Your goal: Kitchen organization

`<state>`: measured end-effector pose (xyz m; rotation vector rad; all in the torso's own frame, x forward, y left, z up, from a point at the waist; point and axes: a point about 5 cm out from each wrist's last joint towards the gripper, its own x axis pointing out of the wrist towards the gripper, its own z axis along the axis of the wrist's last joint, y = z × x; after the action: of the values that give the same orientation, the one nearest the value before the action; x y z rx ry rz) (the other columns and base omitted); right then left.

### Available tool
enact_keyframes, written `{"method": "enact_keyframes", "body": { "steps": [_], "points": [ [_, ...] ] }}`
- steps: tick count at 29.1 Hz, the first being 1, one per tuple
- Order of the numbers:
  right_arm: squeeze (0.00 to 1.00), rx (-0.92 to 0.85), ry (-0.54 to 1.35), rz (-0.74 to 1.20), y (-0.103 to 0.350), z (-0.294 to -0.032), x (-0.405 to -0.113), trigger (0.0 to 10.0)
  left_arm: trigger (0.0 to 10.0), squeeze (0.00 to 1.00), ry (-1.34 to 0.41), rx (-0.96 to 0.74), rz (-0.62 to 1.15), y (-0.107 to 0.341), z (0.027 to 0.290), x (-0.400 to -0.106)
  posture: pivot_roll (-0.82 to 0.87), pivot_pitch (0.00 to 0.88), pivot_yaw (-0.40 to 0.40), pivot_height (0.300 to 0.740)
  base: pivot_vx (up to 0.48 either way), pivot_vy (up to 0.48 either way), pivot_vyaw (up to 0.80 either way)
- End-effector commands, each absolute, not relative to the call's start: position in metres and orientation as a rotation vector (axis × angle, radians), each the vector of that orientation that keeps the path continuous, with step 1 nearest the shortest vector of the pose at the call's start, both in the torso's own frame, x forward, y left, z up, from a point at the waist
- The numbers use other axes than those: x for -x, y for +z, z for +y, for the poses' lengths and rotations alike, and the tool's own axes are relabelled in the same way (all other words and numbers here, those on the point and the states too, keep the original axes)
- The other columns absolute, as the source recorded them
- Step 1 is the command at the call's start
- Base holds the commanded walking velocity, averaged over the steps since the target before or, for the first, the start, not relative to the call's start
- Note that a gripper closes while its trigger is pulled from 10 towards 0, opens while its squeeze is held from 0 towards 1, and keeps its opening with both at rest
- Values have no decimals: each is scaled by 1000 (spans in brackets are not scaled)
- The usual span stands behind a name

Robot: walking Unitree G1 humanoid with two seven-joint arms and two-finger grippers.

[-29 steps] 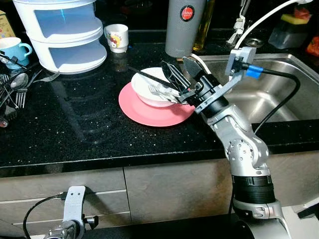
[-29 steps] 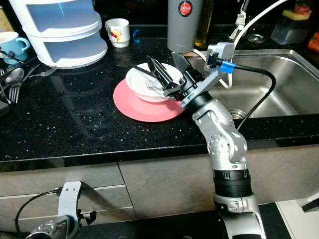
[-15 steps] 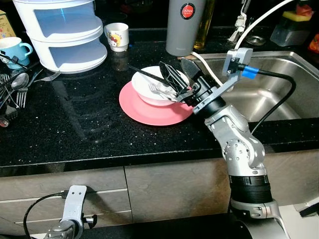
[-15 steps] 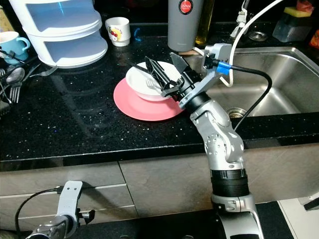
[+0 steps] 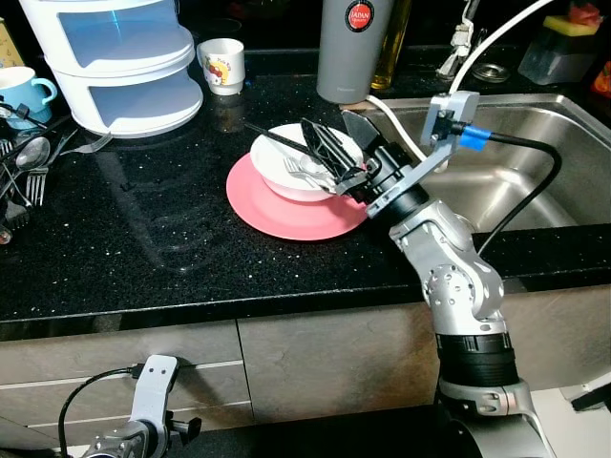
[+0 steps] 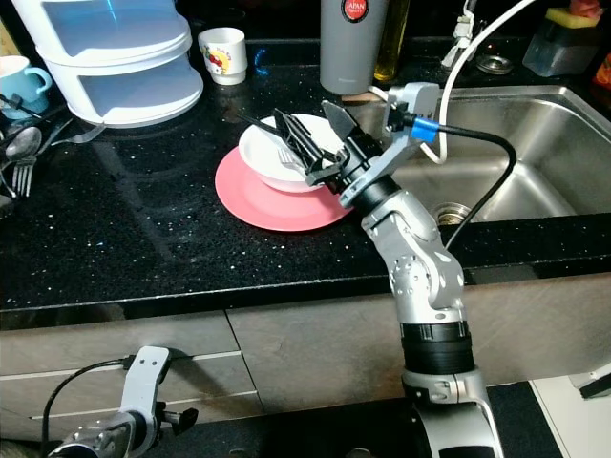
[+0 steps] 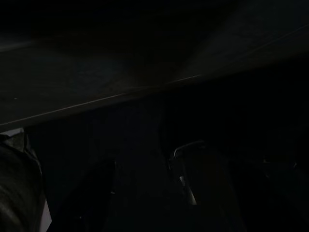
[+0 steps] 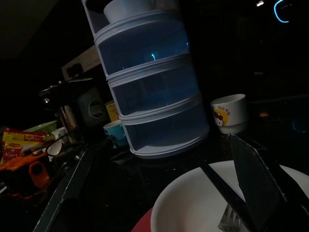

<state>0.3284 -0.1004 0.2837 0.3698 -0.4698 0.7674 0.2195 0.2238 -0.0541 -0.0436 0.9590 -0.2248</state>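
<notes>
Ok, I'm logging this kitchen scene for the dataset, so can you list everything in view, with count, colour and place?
Counter: one, black speckled, across the front.
Plate: one, pink, mid-counter.
Bowl: one, white, on the plate.
Fork: one, silver, in the bowl.
Chopstick: one, black, across the bowl's rim.
Storage tower: one, white and blue, tiered, far left.
Small cup: one, white with a print, beside the tower.
Mug: one, blue, left edge.
Loose cutlery: several, silver, left edge.
Flask: one, grey, behind the bowl.
Sink: one, steel, right.
Sponge: one, yellow, behind the sink.
Right tool: open, over the bowl.
Left tool: hanging idle below the counter.
</notes>
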Motion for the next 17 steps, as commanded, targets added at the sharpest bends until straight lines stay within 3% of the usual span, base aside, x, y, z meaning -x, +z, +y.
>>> {"method": "enact_keyframes", "body": {
  "steps": [1, 8, 17],
  "points": [
    [0, -368, 775, -482, 286, -98, -329, 10000, 10000, 0, -233, 32, 953, -53, 226, -221, 36, 140, 10, 740, 0, 0, 0],
    [0, -332, 773, -498, 294, -96, -326, 10000, 10000, 0, -549, -140, 931, -46, 218, -224, -26, 170, 58, 740, 0, 0, 0],
    [0, -329, 740, -490, 288, -104, -325, 10000, 10000, 0, -630, -170, 939, -46, 215, -222, -8, 177, 66, 740, 0, 0, 0]
  ]
}}
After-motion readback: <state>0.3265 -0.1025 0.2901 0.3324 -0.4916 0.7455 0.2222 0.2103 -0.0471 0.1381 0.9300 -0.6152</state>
